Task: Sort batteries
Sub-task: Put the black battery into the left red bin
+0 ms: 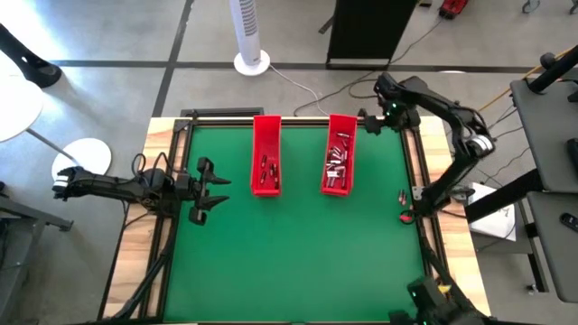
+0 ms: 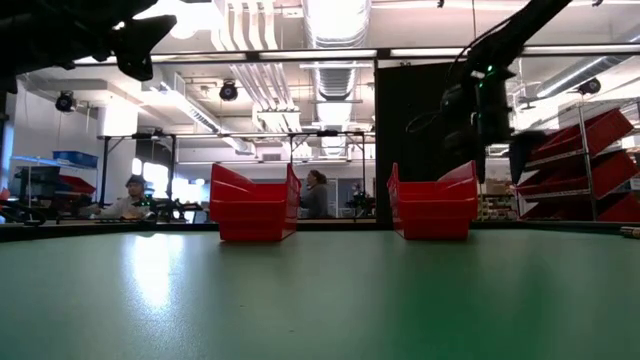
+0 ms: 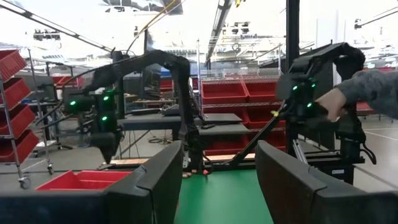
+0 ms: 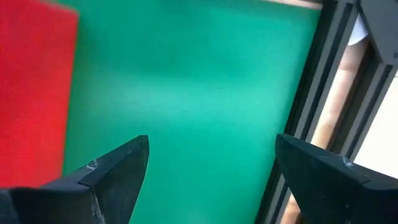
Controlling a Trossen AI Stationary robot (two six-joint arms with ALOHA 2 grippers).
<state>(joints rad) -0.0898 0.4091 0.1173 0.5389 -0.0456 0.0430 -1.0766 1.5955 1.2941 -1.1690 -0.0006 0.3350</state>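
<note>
Two long red trays stand side by side on the green mat. The left tray (image 1: 266, 155) holds a few batteries (image 1: 268, 170). The right tray (image 1: 340, 155) holds many silvery batteries (image 1: 338, 164). My left gripper (image 1: 213, 189) is open and hovers over the mat to the left of the left tray, fingers pointing right (image 3: 217, 180). My right gripper (image 1: 369, 124) is open, raised above the mat by the far end of the right tray (image 4: 211, 165), and hangs beside that tray in the low view (image 2: 500, 158). Neither gripper holds anything.
Two small reddish items (image 1: 403, 195) lie near the table's right edge by the right arm's base. A black frame rail (image 4: 311, 106) borders the mat. Green mat lies open toward the near edge (image 1: 298, 262). A person's hand (image 3: 336, 102) rests on equipment beyond the table.
</note>
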